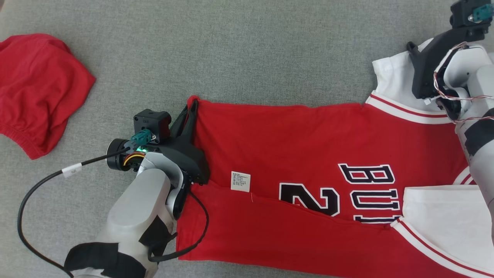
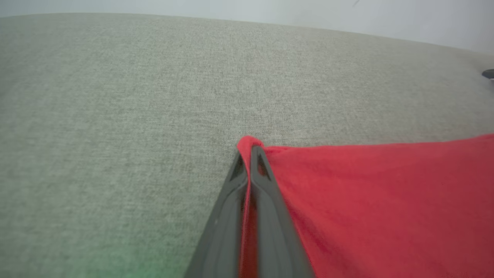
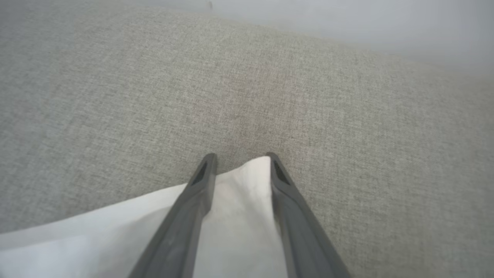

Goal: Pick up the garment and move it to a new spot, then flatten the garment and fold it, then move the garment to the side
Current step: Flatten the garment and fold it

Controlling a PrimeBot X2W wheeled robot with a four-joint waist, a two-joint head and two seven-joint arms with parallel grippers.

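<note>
Quick status from my end. The red basketball jersey with white sleeves and dark lettering [image 1: 308, 139] lies spread sideways on the grey woven fabric surface [image 1: 247, 46], with the hem towards my left and the shoulders towards my right. The near long edge is flapped over the front, so the big number and the letters are partly covered. A small white printed label [image 1: 240, 181] sits on the red cloth just by that flap line.

My left pincer [image 1: 193, 103] is at the far hem corner of the jersey. It's clamped tight on that corner: in the left wrist view a little nub of red cloth pokes out past the tips, and the fabric runs down between the two dark fingers [image 2: 270, 200], which are pressed together. The rest of the jersey fans out to the right of them.

My right pincer [image 3: 239, 156] is over at the far white sleeve. Its jaws stand apart, one on either side of the sleeve's pointed corner, with white cloth lying in the gap. I can't say it's squeezing anything.

A crumpled plain red garment [image 1: 38, 88] sits well apart, off to the far left.
</note>
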